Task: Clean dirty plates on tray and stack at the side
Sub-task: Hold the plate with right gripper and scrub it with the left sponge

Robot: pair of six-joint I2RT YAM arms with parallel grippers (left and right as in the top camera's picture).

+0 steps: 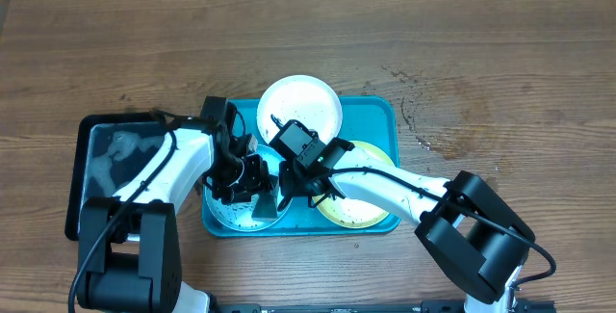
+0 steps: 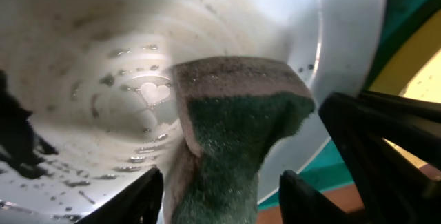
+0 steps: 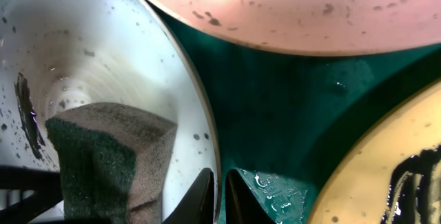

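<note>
while a black tray (image 1: pixel 75 188) lies toward the left edge of the counter (image 1: pixel 481 53), the blue tray (image 1: pixel 371 120) sits at the middle of the front edge with all three plates in it. the left gripper (image 2: pixel 220 186) is clamped on a green and grey sponge (image 2: pixel 238 120), which presses onto the wet, speckled pale blue plate (image 2: pixel 103 58) in the tray's left end. just beside the sponge, the right gripper (image 3: pixel 219 196) has its two fingers nearly together, pinching that plate's rim between them. the white plate (image 1: pixel 300 104) rests at the tray's far side, dotted with dark specks. nearest the counter's right edge, the yellow plate (image 1: pixel 351 215) lies under the right arm, a black smear on it.
</note>
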